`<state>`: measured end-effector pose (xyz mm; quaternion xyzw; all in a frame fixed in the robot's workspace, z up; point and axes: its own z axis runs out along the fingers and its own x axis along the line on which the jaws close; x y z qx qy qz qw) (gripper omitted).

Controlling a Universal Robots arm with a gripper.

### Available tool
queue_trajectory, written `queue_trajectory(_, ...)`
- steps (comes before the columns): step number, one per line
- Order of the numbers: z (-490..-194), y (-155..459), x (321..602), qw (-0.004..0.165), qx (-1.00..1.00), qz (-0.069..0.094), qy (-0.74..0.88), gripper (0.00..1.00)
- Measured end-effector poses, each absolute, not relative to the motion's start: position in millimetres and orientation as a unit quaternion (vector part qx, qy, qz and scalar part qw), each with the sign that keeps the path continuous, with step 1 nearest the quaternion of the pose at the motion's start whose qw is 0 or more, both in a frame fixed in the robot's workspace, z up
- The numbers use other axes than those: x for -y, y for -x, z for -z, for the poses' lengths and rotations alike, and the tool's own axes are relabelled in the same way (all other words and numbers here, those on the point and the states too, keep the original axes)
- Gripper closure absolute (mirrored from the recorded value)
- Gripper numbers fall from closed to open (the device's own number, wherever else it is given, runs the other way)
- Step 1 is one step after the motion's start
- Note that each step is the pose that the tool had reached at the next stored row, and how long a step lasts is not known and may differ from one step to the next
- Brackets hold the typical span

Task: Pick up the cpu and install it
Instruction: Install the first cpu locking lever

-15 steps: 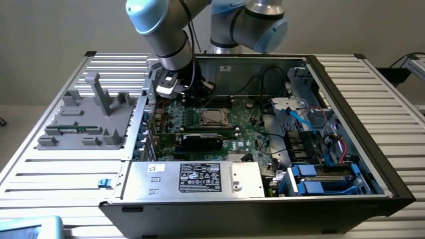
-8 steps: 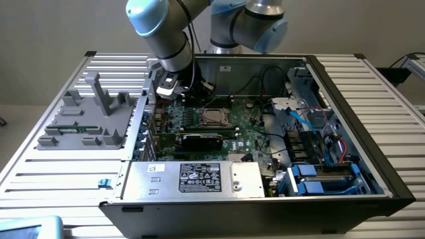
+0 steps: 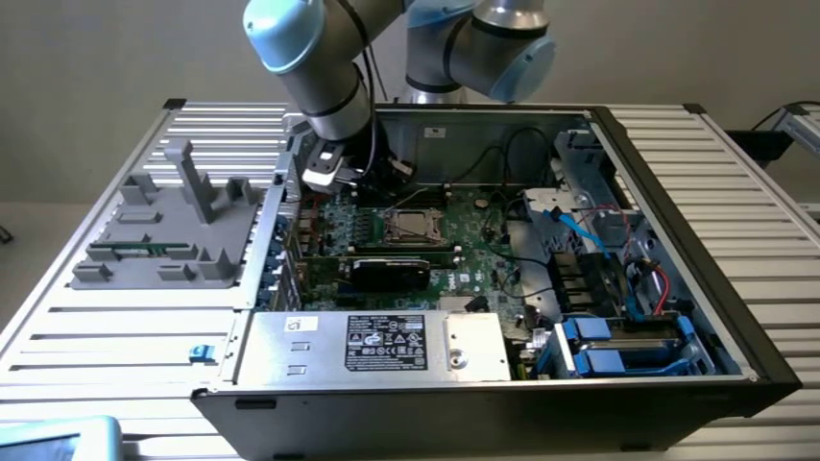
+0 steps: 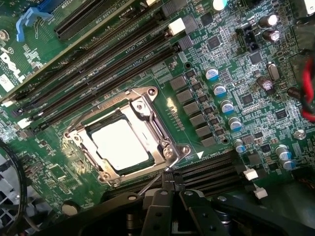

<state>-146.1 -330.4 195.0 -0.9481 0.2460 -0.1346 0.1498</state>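
Gripper (image 4: 171, 187) first: its black, blocky jaws are pressed together with nothing between them, poised near one edge of the processor socket. Just past the tips, a thin bright wire lever (image 4: 150, 184) slants out from the socket's corner. Beyond that lies the silver metal socket frame (image 4: 162, 147). Inside it the cpu (image 4: 120, 145), a flat square chip with a pale shiny metal top, sits level in its seat, apart from the gripper. Whether the frame is latched down over it I cannot tell.

Farther on, long black memory slots (image 4: 98, 78) run across the green motherboard (image 4: 221, 59), with a row of blue-topped capacitors (image 4: 224, 98) off to one side. In the exterior view the board lies inside the open black computer case (image 3: 717, 317), and the grey and pale-blue arm (image 3: 321, 86) reaches in from the far side.

What could go wrong, as I judge it: the closed tips are close to the lever and frame, so a slightly off-line approach could snag the wire or scrape the frame. Pressure on a chip not squarely seated could bend the socket's contacts. A sideways drift could knock the capacitors.
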Motion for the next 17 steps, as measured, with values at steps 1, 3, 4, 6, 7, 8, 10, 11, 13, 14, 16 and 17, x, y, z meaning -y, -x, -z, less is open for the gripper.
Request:
queue_trajectory(1, -194.4, 146.0, 330.4, 0.150, -0.246, 0.135, 0.948, 0.89)
queue_trajectory(3, -193.2, 145.8, 330.4, 0.150, -0.246, 0.136, 0.948, 0.89)
queue_trajectory(4, -192.7, 145.7, 330.4, 0.150, -0.246, 0.136, 0.948, 0.89)
queue_trajectory(6, -192.0, 145.1, 330.4, 0.150, -0.246, 0.137, 0.948, 0.89)
queue_trajectory(7, -191.8, 144.5, 330.4, 0.150, -0.246, 0.137, 0.948, 0.89)
queue_trajectory(8, -191.5, 143.9, 330.4, 0.150, -0.246, 0.137, 0.948, 0.89)
queue_trajectory(10, -191.1, 142.8, 330.4, 0.150, -0.246, 0.137, 0.948, 0.89)
queue_trajectory(11, -191.0, 142.3, 330.4, 0.150, -0.246, 0.138, 0.948, 0.89)
queue_trajectory(13, -190.5, 141.2, 330.4, 0.150, -0.246, 0.138, 0.948, 0.89)
queue_trajectory(14, -190.2, 140.6, 330.4, 0.151, -0.246, 0.138, 0.948, 0.89)
queue_trajectory(16, -189.8, 139.8, 330.4, 0.150, -0.246, 0.138, 0.948, 0.89)
queue_trajectory(17, -189.5, 139.3, 330.4, 0.150, -0.246, 0.138, 0.948, 0.89)
